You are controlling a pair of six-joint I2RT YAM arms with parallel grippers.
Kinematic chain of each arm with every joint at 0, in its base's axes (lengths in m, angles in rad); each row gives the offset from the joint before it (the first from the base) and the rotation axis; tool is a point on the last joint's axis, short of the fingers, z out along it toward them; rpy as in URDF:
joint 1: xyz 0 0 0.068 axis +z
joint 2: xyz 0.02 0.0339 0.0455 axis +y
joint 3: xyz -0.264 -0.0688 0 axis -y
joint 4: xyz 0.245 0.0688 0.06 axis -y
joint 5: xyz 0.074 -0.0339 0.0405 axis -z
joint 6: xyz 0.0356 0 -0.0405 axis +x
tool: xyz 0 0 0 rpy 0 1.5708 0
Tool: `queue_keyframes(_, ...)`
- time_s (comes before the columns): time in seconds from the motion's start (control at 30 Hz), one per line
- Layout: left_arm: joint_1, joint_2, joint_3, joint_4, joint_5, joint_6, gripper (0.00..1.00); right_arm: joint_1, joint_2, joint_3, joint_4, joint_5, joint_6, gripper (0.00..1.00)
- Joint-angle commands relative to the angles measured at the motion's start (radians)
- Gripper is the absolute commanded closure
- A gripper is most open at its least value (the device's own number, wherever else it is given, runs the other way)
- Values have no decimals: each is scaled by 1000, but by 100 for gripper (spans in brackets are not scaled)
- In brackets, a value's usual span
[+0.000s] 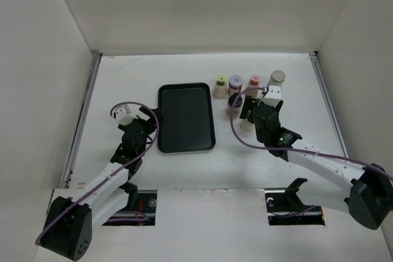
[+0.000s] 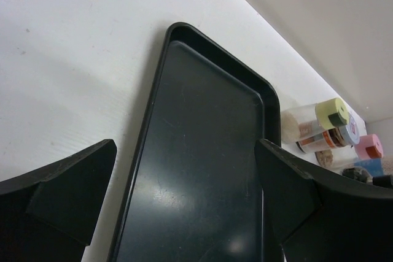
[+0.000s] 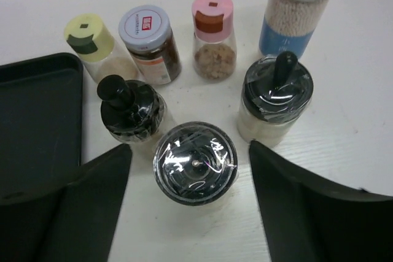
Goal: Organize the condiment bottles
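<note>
Your right tool (image 3: 190, 207) stood wide open, empty, straddling upright round black-capped, film-wrapped jar (image 3: 194, 162) dead ahead between fingers. Six more jars clustered beyond on white tabletop (image 3: 344, 115), right of black rectangular tray (image 1: 186, 118). Your left tool (image 2: 184, 213) hung open, empty, over tray, farther away.

A black rectangular tray (image 1: 186, 118) is lying flat on the white worktop (image 1: 123, 78), roughly in the middle of it, with its long sides running away from the near edge. It is showing a raised rim and rounded corners, and its dark inner surface is catching a dull sheen of light in the left wrist view (image 2: 202, 170). In the right wrist view, one corner of the tray (image 3: 37, 121) is sitting at the left. Pale walls (image 1: 202, 10) are standing around the worktop on three sides.
</note>
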Motion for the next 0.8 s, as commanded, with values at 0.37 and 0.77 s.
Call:
queue_keyframes(0.37,0,11,-16,83,9,17,22,-131,138,41,41,-242,48,1)
queue_keyframes(0.77,14,-22,-33,94,23,11,25,-101,210,46,99,-75,35,38)
